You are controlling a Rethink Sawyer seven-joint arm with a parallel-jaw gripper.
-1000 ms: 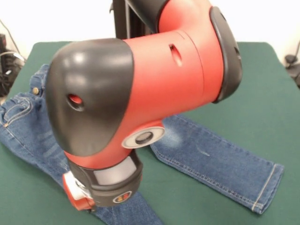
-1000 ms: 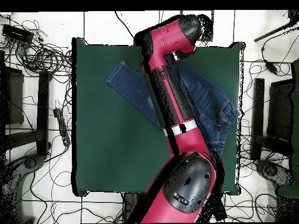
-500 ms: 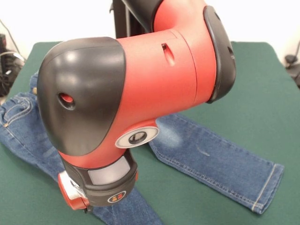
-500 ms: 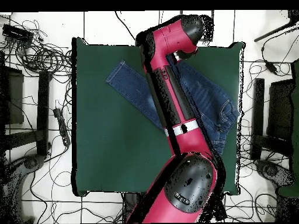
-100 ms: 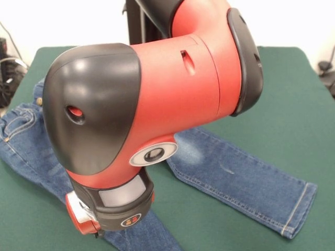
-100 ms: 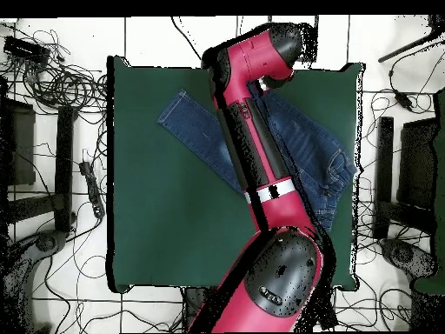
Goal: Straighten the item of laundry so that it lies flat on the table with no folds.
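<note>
So far, we see the jeans [image 5: 241, 180] spread out on the green counter [image 5: 293, 94], but the job does not look done. In the front view one leg lies long and smooth toward the lower right of the frame, with its cuff flat. The other leg runs under the big red arm [image 5: 157, 104] toward the bottom of the frame, so we cannot tell if it has folds. The waist part at the left edge looks a bit bunched.

From above, we see both legs [image 6: 195, 130] open in a V in the upper middle of the counter, with the waist at the right side. The arm lies across them. We cannot tell if the fingers are apart or together, because neither view shows them clearly.
</note>
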